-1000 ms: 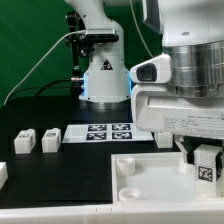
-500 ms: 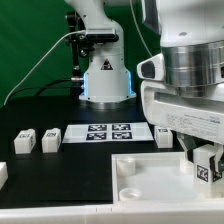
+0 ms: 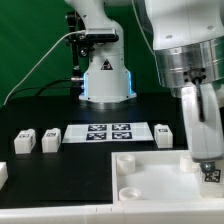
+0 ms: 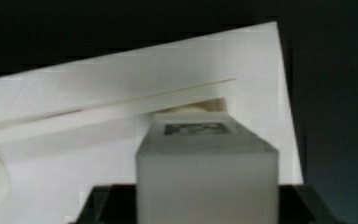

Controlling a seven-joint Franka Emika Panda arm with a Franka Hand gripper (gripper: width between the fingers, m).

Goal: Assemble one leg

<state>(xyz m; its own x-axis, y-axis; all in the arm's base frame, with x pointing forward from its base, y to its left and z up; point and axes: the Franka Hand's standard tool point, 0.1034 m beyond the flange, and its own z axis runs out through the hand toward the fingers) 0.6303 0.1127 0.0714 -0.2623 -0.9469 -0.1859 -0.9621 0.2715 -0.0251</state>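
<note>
Outside camera: your pincer point(image 3: 208, 168) has swung round since a moment ago and now pinches the leg point(image 3: 210, 172) over the tray point(image 3: 150, 178), at its near corner. Wrist camera: the leg point(image 4: 201, 160) stands upright between the fingers, so letting go probably comes next.

No readable words, brands or numbers. Signs only: black-and-white square tags, one on each small white leg point(image 3: 25, 140) point(image 3: 50, 139) point(image 3: 164, 134), several on the marker board point(image 3: 108, 132), one on the held leg point(image 4: 201, 128); patterns carry no legible characters.
</note>
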